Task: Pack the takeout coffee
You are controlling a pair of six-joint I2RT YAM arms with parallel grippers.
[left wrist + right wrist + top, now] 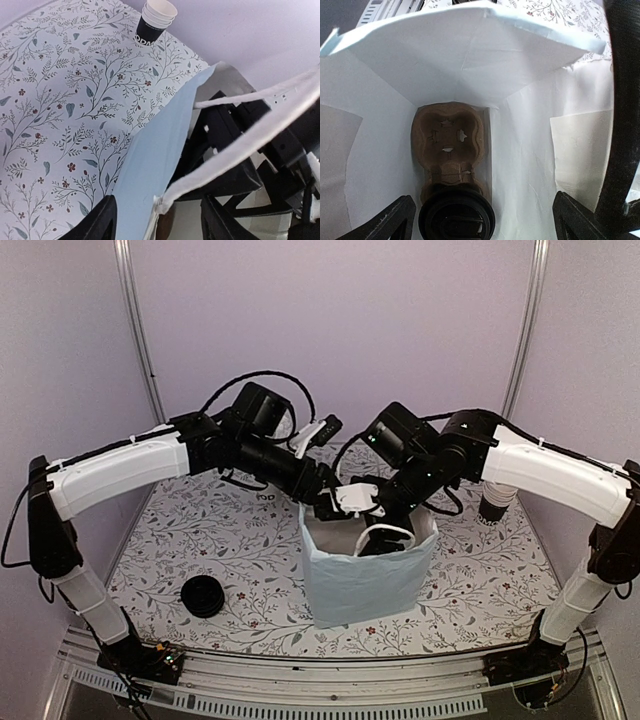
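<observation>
**Overhead view.** A light blue paper bag (365,580) stands upright mid-table (200,530), mouth up. The left gripper (333,504) sits at the bag's rear-left rim. The right gripper (383,536) reaches down into the mouth. We cannot see the coffee from here. A pile of loose lids (203,596) lies front left and a stack of unlidded cups (497,502) stands back right, both well apart from the bag.

**Left wrist view.** The fingers (100,222) stand apart, with the bag's rim and the root of its white handle (235,150) between them. We see no pinch on the paper: the jaws are parted and clamp nothing. We judge they straddle the wall to keep the mouth spread for the other arm.

**Right wrist view.** This looks straight down the bag. The takeout coffee (456,218), lid on, sits upright in the near pocket of a cardboard cup carrier (449,135) on the bag floor. The carrier should keep it from tipping. The right fingers (390,220) are spread wide on either side of the cup, touching nothing: released. We judge the coffee packed. What is left is lifting clear without snagging the handle.
</observation>
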